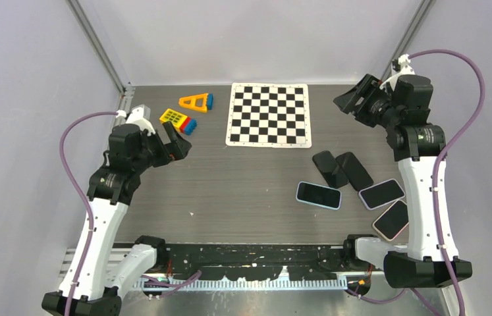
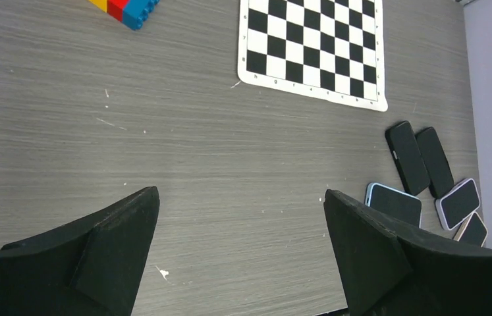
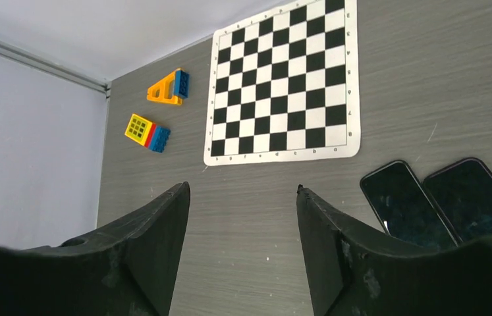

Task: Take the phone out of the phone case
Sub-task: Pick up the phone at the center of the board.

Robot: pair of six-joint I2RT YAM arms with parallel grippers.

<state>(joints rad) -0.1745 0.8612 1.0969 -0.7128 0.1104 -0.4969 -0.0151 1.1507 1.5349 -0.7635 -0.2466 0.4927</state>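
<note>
Both arms hang high and clear of the work — the left gripper (image 2: 240,197) spread wide and empty, the right gripper (image 3: 243,187) parted on nothing — likely so either can come down freely. The blue-cased phone (image 1: 319,195) lies screen-up on the right of the table (image 1: 243,197) beside four other phones (image 1: 354,170), its long axis nearly left-right.

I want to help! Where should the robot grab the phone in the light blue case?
The light blue cased phone lies flat, screen up. It is probably best pinched across its two long edges, coming straight down from above; the narrow way is easiest to span.
</note>
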